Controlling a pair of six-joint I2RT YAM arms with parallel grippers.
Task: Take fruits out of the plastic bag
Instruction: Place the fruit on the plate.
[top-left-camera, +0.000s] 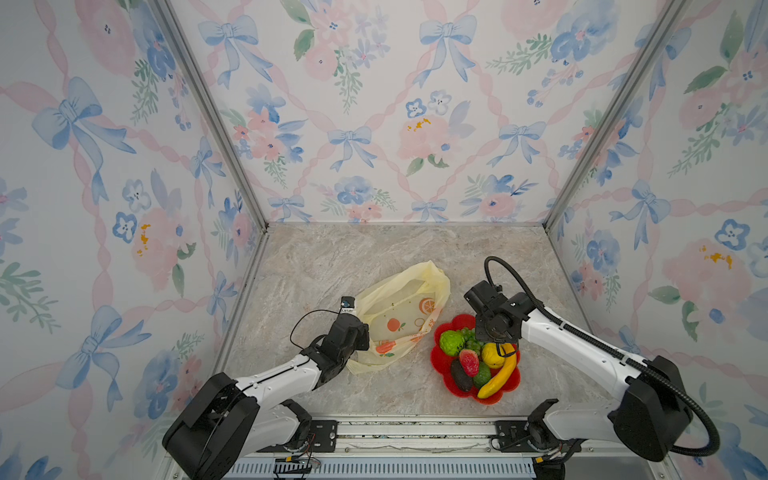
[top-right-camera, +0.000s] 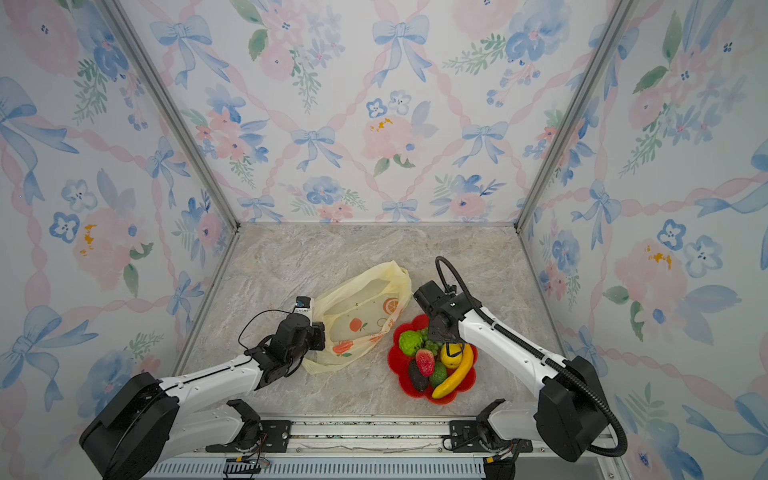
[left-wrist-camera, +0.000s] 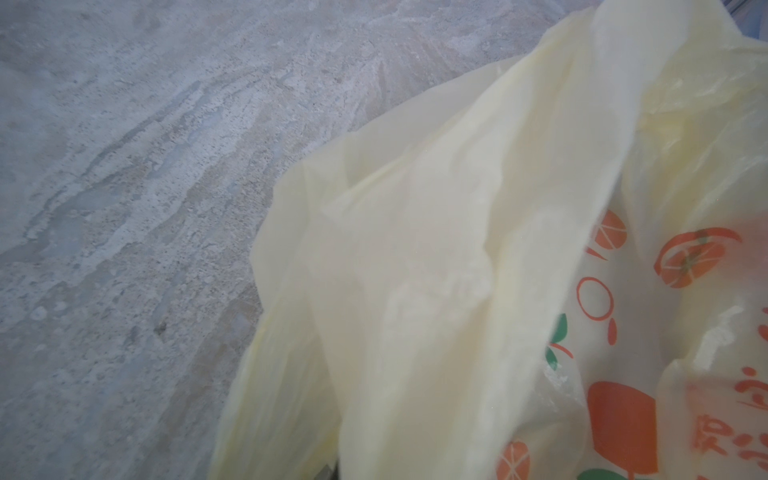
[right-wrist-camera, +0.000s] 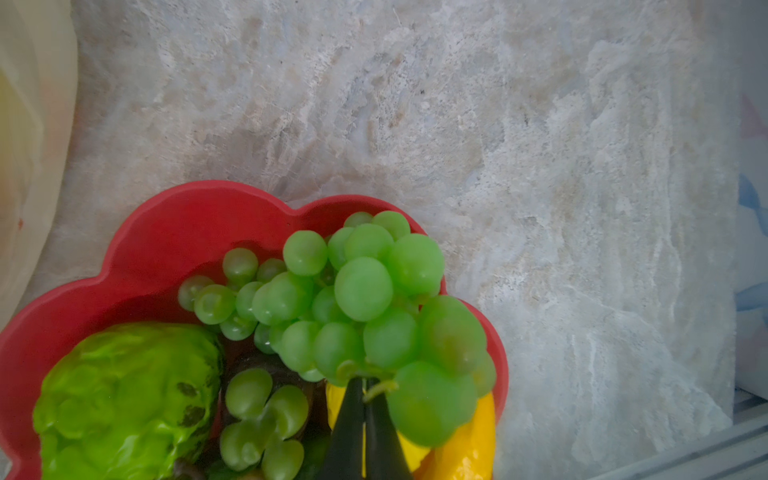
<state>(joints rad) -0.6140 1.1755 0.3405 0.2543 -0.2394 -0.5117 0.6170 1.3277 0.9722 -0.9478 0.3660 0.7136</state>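
The pale yellow plastic bag (top-left-camera: 399, 316) (top-right-camera: 357, 316) lies slack on the marble table. My left gripper (top-left-camera: 363, 336) is shut on its near edge. In the left wrist view the bag film (left-wrist-camera: 457, 249) hides the fingers. The fruits sit in a red flower-shaped plate (top-left-camera: 511, 382): a bumpy green fruit (top-left-camera: 452, 343), strawberry (top-left-camera: 469, 361), avocado (top-left-camera: 460, 376), lemon (top-left-camera: 492, 355) and banana (top-left-camera: 500, 376). My right gripper (right-wrist-camera: 365, 382) hangs over the plate, its fingers almost together on the stem of the green grape bunch (right-wrist-camera: 365, 291), which rests among the other fruits.
The plate's rim (right-wrist-camera: 166, 232) lies a short way from the bag's right side. Floral walls with metal corner posts (top-left-camera: 216, 124) close in the table on three sides. A metal rail (top-left-camera: 415, 432) carrying both arm bases runs along the front edge.
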